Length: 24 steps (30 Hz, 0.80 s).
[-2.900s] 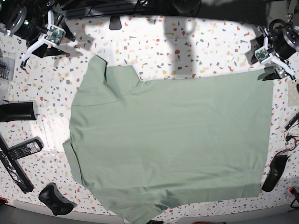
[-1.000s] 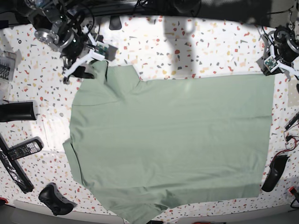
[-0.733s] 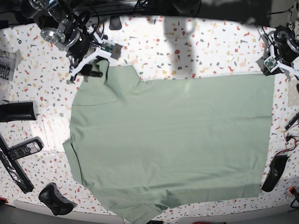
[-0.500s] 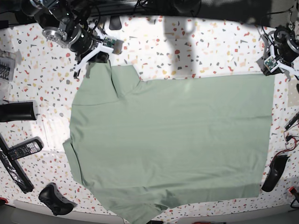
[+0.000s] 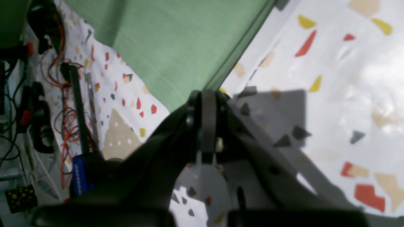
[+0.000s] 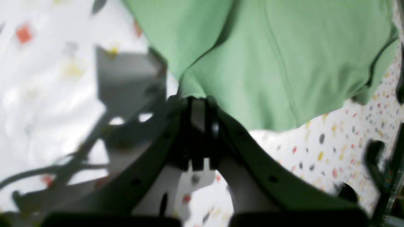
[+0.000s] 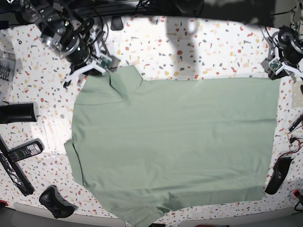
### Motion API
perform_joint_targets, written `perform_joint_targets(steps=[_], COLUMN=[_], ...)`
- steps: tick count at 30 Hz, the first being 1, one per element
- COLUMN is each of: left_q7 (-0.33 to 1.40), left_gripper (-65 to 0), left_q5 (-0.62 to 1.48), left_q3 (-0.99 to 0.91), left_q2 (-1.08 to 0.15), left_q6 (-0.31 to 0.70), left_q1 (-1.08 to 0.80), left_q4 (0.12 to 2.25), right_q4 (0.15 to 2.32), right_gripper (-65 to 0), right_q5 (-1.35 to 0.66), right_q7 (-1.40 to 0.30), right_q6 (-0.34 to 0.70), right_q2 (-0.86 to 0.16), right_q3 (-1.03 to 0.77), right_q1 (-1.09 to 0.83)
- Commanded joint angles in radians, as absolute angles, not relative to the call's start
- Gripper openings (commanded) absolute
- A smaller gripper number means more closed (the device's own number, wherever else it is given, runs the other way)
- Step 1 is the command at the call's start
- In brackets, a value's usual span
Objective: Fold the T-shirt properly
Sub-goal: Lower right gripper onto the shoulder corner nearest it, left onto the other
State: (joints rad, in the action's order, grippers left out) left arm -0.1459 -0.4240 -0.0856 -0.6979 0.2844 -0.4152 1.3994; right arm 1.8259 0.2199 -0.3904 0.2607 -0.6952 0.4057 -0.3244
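left wrist: my left gripper [image 5: 208,101] is clamped on the hem corner of the pale sage-green fabric t-shirt [image 5: 176,41]. right wrist: my right gripper [image 6: 197,102] pinches its sleeve edge. base: i see it spread flat on the speckled terrazzo table [image 7: 199,47].

The T-shirt [image 7: 175,146] lies spread flat on the speckled tabletop [image 7: 199,52]; a pincer sits at each upper corner.
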Motion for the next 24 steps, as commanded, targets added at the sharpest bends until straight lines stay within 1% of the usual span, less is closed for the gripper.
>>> perform_joint_targets(steps=[1,4,10,15,20,24], left_q7=[-0.183,-0.247,-0.251,-0.213,-0.179,-0.175], left_gripper=[-65.0,-65.0,-65.0,-65.0,-65.0,-65.0], left_q5=[-0.418,-0.418,-0.416,-0.339,-0.276,-0.278], left_q3=[-0.095,-0.094,-0.094,-0.094,-0.094,-0.094], left_q2=[-0.718,-0.718,-0.718,-0.717,-0.699,-0.67], left_q6=[0.25,0.204,0.205,0.213,0.223,0.297], left_q1=[-0.413,-0.408,-0.327,-0.241,-0.182,-0.142], left_q4=[1.41,1.41,1.409,1.409,1.408,1.395], right_q4=[1.84,1.84,1.839,1.833,1.769,1.654], right_gripper=[-65.0,-65.0,-65.0,-65.0,-65.0,-65.0], right_q5=[0.197,0.142,0.039,0.037,0.036,0.036], right_q7=[-0.375,-0.387,-0.393,-0.413,-0.41,-0.409], right_q6=[0.247,0.247,0.247,0.247,0.247,0.247], right_q2=[-0.709,-0.709,-0.706,-0.702,-0.633,-0.547], right_q3=[0.4,0.4,0.4,0.4,0.4,0.4], right_q1=[-0.299,-0.249,-0.158,-0.099,-0.038,0.052])
